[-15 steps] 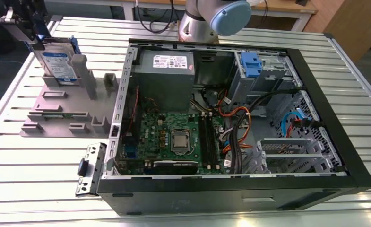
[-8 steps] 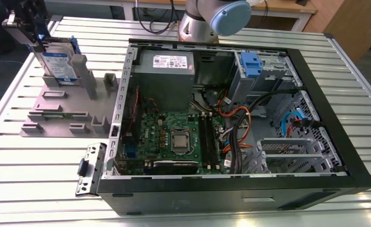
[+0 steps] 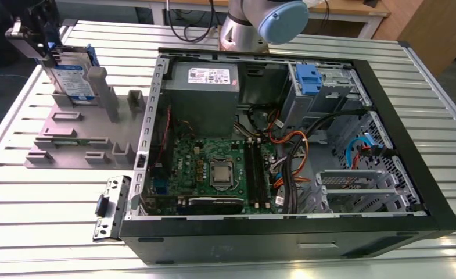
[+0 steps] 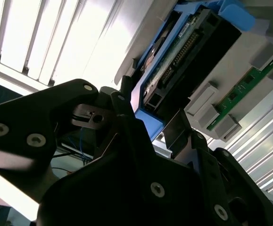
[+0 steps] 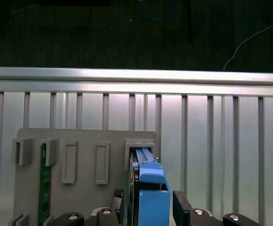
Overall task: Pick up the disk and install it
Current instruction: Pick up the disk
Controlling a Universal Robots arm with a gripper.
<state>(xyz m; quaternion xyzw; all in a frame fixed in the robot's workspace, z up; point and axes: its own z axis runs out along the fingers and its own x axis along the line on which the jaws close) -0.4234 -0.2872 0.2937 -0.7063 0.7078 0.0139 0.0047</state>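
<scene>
Tool (image 5: 148, 205) is open, straddling the disk (image 3: 71, 78), which stands on edge in the grey holder (image 3: 65, 136) at the exterior view's left. I'd centre on the blue bracket and squeeze evenly so it lifts straight. The case (image 3: 413, 192) sits just beside it, and the cables (image 3: 290, 145) inside look like a snag.

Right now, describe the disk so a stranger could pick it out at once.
On the exterior view's left of the open computer case lies a grey holder plate. The disk stands on edge in its far slot, the gripper astride it. Unlike the green circuit strip nearby, it is silver metal with a white-and-blue label and a blue bracket.
</scene>
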